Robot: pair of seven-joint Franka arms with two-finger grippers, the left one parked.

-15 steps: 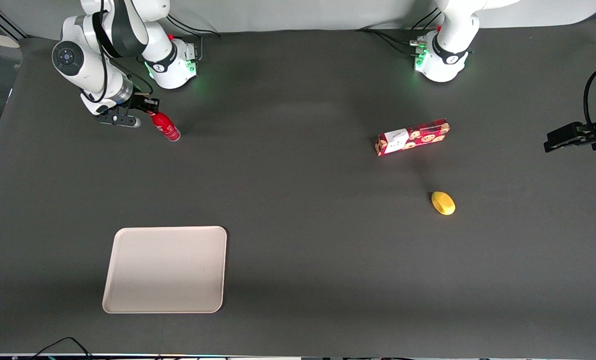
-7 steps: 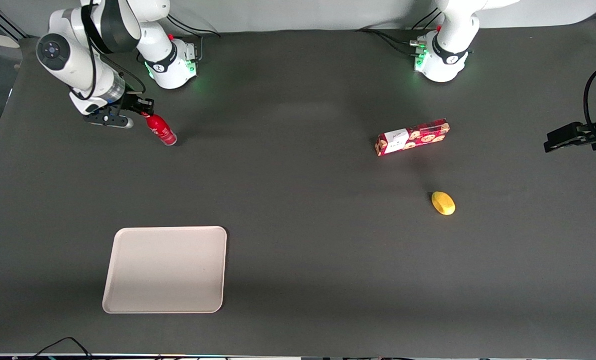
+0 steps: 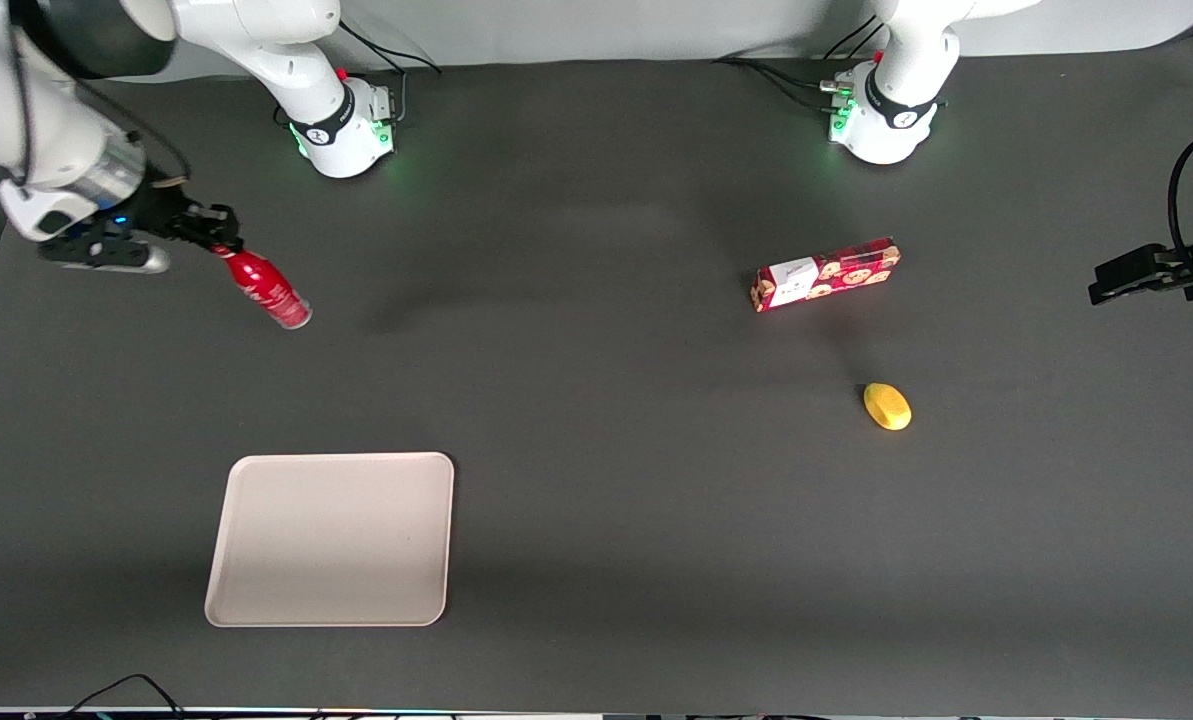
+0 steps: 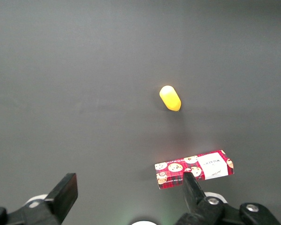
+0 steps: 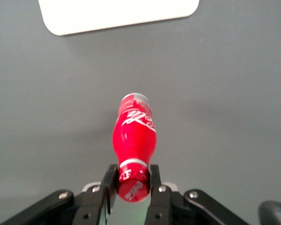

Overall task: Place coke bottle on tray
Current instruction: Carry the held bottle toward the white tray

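Note:
The coke bottle [image 3: 264,286] is a slim red bottle with white script and a silver-rimmed base. It hangs tilted above the dark table at the working arm's end. My gripper [image 3: 218,242] is shut on its red cap [image 5: 132,185], a finger [image 5: 107,186] pressing each side, and the bottle [image 5: 133,136] points away from the wrist. The beige tray [image 3: 331,538] lies flat with nothing on it, nearer the front camera than the bottle. One rounded edge of the tray [image 5: 117,13] shows in the right wrist view, past the bottle's base.
A red cookie box [image 3: 825,273] and a yellow oval object [image 3: 887,406] lie toward the parked arm's end of the table. Both also show in the left wrist view, the box [image 4: 194,168] and the yellow object [image 4: 170,98].
My gripper has lifted the bottle off the table and carried it toward the working arm's end and nearer the front camera. The arm has risen. Tray, box and yellow object have not moved.

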